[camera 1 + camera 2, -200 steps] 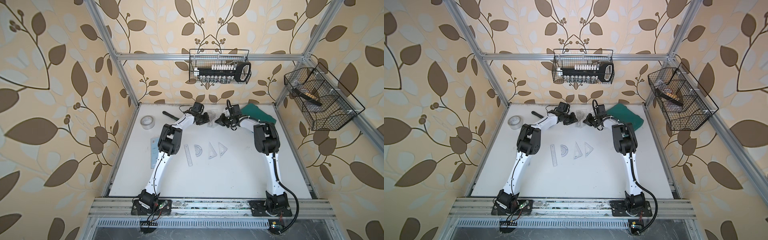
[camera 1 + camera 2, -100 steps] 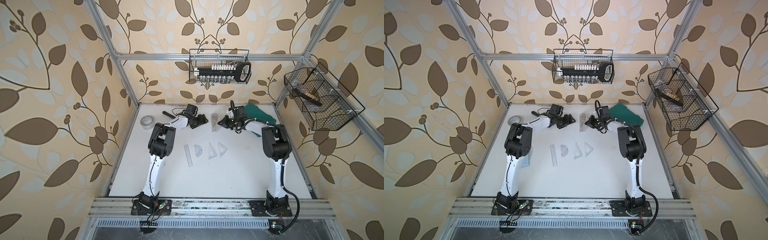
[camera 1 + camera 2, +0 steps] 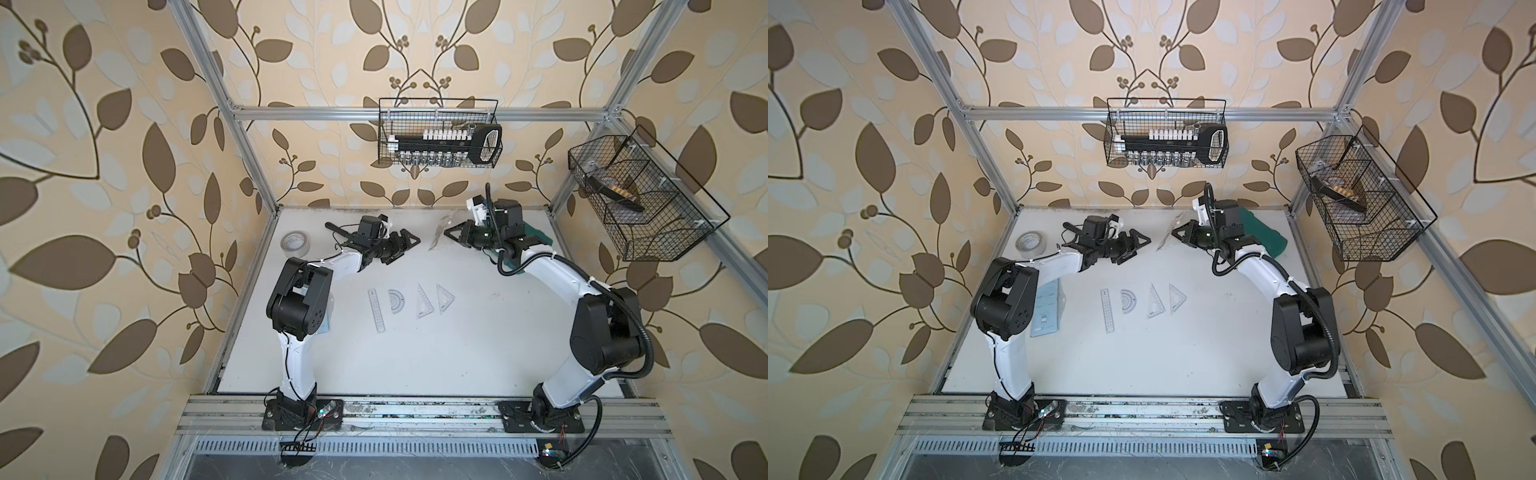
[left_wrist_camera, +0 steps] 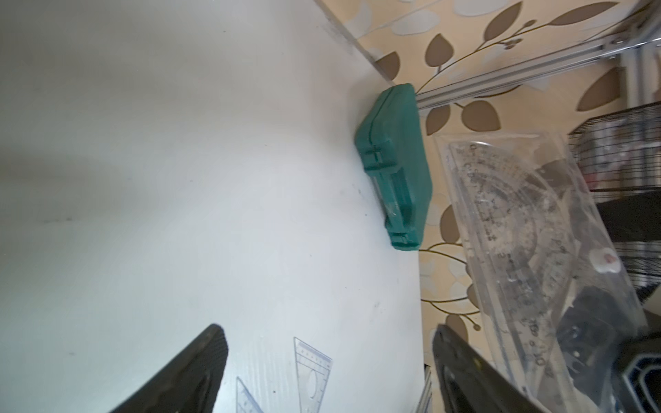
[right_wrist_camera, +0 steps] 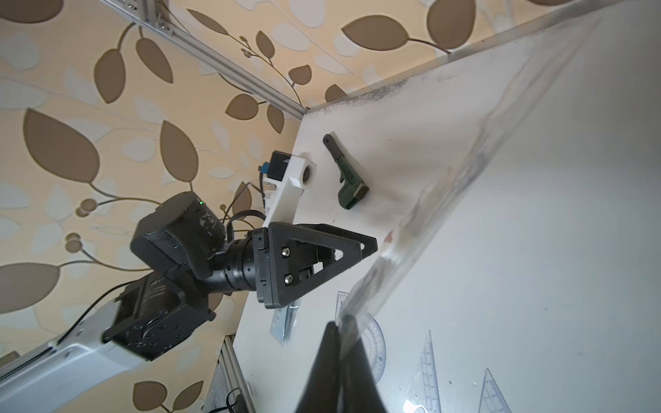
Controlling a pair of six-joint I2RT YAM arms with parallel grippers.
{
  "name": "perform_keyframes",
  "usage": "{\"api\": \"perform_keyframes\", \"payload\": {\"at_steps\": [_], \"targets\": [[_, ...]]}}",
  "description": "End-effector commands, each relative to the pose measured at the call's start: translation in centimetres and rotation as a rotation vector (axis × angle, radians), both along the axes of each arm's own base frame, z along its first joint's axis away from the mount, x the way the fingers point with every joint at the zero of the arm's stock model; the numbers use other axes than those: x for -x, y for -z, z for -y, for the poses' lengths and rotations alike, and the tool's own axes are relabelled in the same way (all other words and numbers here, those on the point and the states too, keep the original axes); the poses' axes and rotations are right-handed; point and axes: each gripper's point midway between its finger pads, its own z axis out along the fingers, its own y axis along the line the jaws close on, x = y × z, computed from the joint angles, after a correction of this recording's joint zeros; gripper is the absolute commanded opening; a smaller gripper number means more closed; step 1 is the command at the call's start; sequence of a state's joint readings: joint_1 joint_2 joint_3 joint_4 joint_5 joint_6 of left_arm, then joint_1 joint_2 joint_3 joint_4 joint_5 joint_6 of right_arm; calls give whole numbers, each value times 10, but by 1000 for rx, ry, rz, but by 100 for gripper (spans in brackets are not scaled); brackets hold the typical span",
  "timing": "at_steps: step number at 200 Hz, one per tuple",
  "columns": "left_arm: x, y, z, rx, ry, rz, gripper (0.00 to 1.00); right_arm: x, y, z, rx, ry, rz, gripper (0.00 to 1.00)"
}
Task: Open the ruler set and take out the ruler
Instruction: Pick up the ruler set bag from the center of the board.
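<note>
The ruler set is a clear plastic pouch (image 3: 438,237) hanging near the back middle, and scale markings show through it in the left wrist view (image 4: 529,250). My right gripper (image 3: 446,231) is shut on the pouch's edge (image 5: 341,323). My left gripper (image 3: 405,249) stands open a little to the left of the pouch, apart from it, with nothing between its fingers (image 4: 193,372). A clear straight ruler (image 3: 377,309) lies flat on the white table (image 3: 478,353), beside a protractor (image 3: 396,300) and two set squares (image 3: 424,301).
A green case (image 3: 536,237) lies at the back right behind my right arm. A tape roll (image 3: 295,243) and a dark green tool (image 5: 345,175) sit at the back left. A pale blue card (image 3: 1045,307) lies under my left arm. Wire baskets (image 3: 438,133) hang on the walls.
My left gripper has opened, let go of the pouch and risen. My right gripper has kept its hold and lifted the pouch higher.
</note>
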State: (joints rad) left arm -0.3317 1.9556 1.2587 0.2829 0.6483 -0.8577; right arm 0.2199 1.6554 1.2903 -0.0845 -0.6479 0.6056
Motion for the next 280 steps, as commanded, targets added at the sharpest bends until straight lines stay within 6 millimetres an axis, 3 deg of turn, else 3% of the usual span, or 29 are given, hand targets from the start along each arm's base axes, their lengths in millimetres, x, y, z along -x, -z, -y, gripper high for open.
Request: {"api": "perform_keyframes", "payload": {"at_steps": [1,38,70,158,213,243,280], "targets": [[8,-77,2,274,34,119,91,24,-14,-7,18,-71,30,0],[15,-106,-2,539,47,97,91,41,-36,-9,8,-104,67,0],[11,-118,-4,736,64,49,92,52,-46,-17,-8,-159,84,0],[29,-117,3,745,102,-23,93,70,-60,-48,-21,-278,144,0],[43,-122,18,756,141,-55,94,74,-70,-66,-43,-334,195,0],[49,-129,24,772,153,-66,94,76,-64,-75,-41,-375,194,0],[57,-150,21,787,166,-33,94,80,-34,-71,13,-375,141,0]]}}
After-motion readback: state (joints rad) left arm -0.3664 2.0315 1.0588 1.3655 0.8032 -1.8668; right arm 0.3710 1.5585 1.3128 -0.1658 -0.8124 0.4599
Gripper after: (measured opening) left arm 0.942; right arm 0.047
